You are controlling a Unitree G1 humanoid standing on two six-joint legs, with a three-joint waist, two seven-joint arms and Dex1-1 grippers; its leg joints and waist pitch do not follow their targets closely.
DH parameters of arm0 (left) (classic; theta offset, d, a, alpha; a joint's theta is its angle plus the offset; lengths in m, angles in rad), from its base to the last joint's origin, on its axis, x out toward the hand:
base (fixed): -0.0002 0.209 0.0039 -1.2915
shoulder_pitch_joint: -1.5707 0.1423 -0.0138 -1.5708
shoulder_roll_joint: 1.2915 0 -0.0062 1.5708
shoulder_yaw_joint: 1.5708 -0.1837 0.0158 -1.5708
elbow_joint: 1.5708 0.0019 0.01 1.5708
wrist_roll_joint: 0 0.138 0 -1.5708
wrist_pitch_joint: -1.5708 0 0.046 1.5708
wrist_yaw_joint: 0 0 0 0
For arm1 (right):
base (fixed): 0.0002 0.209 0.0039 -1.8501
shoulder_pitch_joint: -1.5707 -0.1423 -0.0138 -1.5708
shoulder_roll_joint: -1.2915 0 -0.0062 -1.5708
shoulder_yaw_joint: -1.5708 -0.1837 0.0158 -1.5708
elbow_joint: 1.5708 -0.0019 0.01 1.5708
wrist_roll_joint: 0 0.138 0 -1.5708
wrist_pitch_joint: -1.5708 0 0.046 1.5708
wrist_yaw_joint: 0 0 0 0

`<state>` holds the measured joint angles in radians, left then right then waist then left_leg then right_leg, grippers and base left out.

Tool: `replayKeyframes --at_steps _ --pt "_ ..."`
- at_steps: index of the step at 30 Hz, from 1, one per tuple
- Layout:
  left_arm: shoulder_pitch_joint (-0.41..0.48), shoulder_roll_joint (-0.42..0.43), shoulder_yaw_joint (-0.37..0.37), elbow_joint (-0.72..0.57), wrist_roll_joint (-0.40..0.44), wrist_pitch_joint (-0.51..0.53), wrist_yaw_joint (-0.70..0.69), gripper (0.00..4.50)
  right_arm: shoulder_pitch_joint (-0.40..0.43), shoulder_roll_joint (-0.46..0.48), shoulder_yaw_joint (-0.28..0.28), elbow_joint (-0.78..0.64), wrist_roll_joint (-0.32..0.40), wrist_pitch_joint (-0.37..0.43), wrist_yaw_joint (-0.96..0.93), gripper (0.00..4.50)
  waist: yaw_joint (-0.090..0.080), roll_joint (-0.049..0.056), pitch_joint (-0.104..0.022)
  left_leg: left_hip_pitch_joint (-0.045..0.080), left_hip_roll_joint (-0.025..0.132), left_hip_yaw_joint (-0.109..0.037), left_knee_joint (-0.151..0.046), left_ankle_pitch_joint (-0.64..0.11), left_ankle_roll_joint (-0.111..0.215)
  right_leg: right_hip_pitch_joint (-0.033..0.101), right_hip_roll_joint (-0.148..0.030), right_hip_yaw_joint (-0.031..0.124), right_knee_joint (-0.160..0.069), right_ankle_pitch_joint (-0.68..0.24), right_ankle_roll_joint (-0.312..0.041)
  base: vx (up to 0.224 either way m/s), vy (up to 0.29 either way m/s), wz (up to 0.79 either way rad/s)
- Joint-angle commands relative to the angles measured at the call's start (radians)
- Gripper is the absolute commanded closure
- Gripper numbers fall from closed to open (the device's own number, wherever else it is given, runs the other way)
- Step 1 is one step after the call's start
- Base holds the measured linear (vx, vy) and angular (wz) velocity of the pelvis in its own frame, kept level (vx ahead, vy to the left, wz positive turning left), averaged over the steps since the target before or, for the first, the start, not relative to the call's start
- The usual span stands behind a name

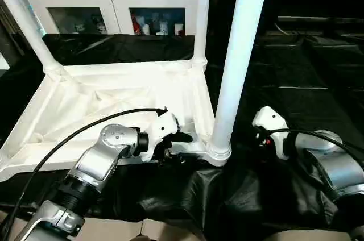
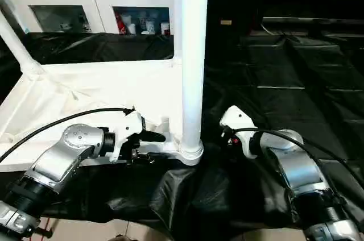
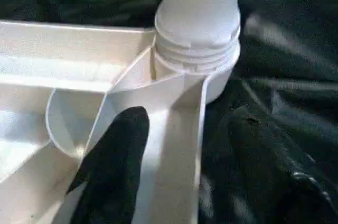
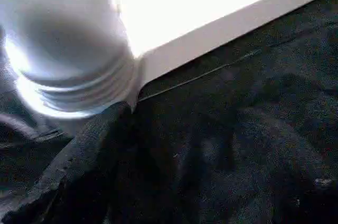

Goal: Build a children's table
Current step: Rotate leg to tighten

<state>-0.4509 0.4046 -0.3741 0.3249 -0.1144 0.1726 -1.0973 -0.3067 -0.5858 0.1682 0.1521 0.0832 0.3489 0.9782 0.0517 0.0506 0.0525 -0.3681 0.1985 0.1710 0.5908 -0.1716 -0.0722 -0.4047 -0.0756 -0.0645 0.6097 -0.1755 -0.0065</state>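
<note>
Left gripper (image 1: 173,141) sits low centre, fingers closing over the near rim of the upside-down children's table (image 1: 114,99), right beside the near corner leg (image 1: 236,59). Right gripper (image 1: 263,133) hangs open just right of that leg. White cabinet (image 1: 114,2) fills the upper left.

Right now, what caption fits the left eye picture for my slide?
Upside-down children's table on black cloth, left claw at its near rim beside a standing leg.
</note>
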Motion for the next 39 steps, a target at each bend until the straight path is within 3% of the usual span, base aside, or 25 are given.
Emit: replayKeyframes --at_steps 1,24,32,34,36,39 --pt "-0.022 0.009 -0.023 0.035 0.024 -0.037 -0.032 2.30 0.006 -0.010 0.003 -0.056 0.025 0.035 0.021 0.93 0.003 -0.012 -0.063 0.005 0.019 -0.005 -0.065 -0.272 0.048 0.052 -0.049 0.038 -0.090 -0.327 -0.168 0.000 0.000 0.00" --pt "-0.068 0.007 -0.029 0.141 0.058 -0.111 -0.096 4.38 0.028 -0.051 0.011 -0.111 0.031 0.088 0.048 0.93 0.006 -0.014 -0.063 0.006 0.021 -0.004 -0.064 -0.270 0.043 0.052 -0.054 0.039 -0.091 -0.347 -0.175 0.000 0.000 0.00" --pt "-0.057 0.013 -0.035 0.149 0.078 -0.118 -0.093 4.45 0.028 -0.051 0.012 -0.108 0.040 0.090 0.053 0.93 0.006 -0.017 -0.064 0.005 0.021 -0.004 -0.062 -0.253 0.050 0.053 -0.054 0.039 -0.088 -0.322 -0.184 0.000 0.000 0.00" --pt "-0.048 0.017 -0.031 0.145 0.082 -0.115 -0.082 4.50 0.027 -0.051 0.009 -0.109 0.051 0.101 0.060 0.56 0.007 -0.018 -0.064 0.004 0.021 -0.004 -0.062 -0.254 0.050 0.054 -0.054 0.039 -0.088 -0.328 -0.182 0.000 0.000 0.00" --pt "-0.037 0.021 -0.020 0.135 0.081 -0.105 -0.070 4.50 0.027 -0.049 0.001 -0.111 0.064 0.111 0.066 0.53 0.007 -0.017 -0.063 0.004 0.021 -0.004 -0.062 -0.255 0.050 0.053 -0.055 0.039 -0.089 -0.340 -0.179 0.000 0.000 0.00" --pt "-0.016 0.030 0.005 0.104 0.076 -0.062 -0.035 4.50 0.024 -0.043 -0.012 -0.118 0.098 0.134 0.086 0.27 0.006 -0.025 -0.063 0.004 0.022 -0.004 -0.063 -0.257 0.051 0.054 -0.056 0.038 -0.089 -0.359 -0.173 0.000 0.000 0.00"
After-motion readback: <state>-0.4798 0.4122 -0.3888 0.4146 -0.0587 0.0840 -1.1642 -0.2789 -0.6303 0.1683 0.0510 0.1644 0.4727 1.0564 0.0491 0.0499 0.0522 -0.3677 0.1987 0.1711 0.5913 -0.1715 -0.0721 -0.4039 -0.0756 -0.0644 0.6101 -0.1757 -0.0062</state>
